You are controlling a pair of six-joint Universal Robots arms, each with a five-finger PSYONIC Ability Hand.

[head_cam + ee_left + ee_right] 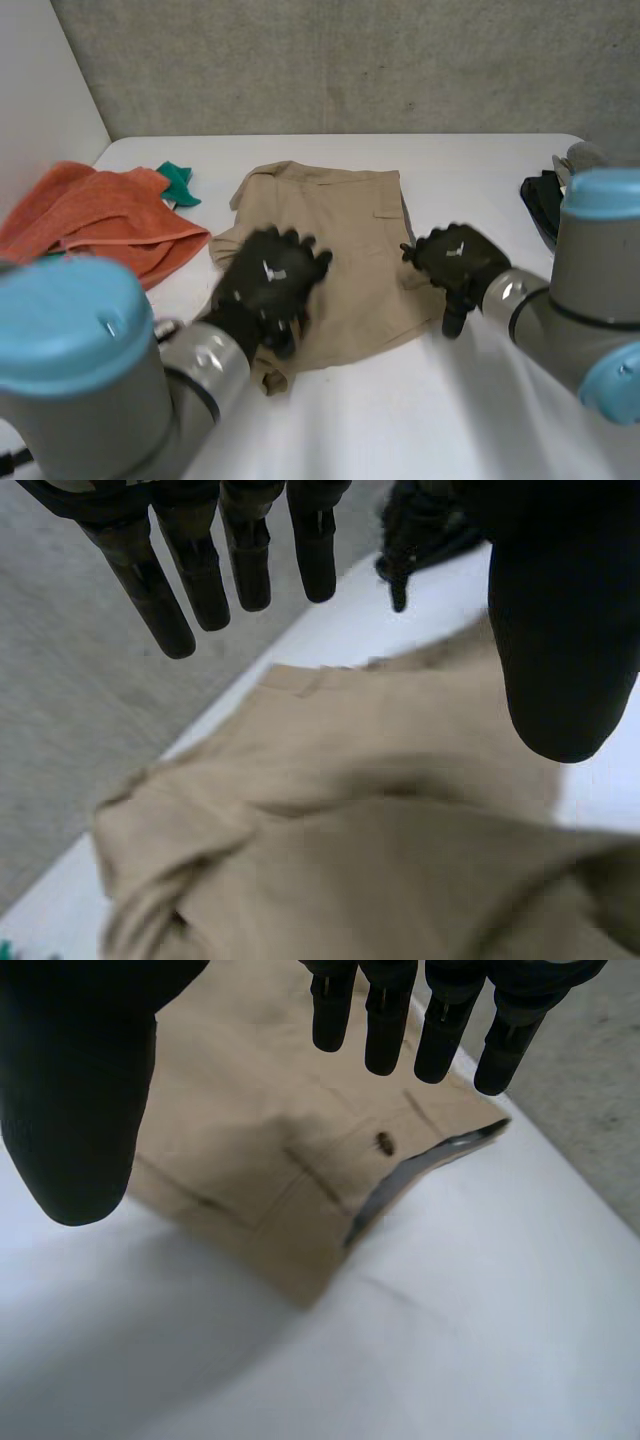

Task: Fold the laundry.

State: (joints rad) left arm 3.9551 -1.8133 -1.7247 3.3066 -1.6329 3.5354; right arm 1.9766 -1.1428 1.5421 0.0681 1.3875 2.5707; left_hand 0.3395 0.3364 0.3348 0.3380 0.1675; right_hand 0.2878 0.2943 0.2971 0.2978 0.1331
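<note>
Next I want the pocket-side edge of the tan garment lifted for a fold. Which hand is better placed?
Right, probably. The right hand is open at that edge of the tan garment, its fingers over the pocket. The left hand, also open, sits over the opposite near side.

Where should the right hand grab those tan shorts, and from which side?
Take the tan shorts at the curled-up edge near the right hand, coming in from the table side. That edge stands off the table, so the hand could likely slip under it.
</note>
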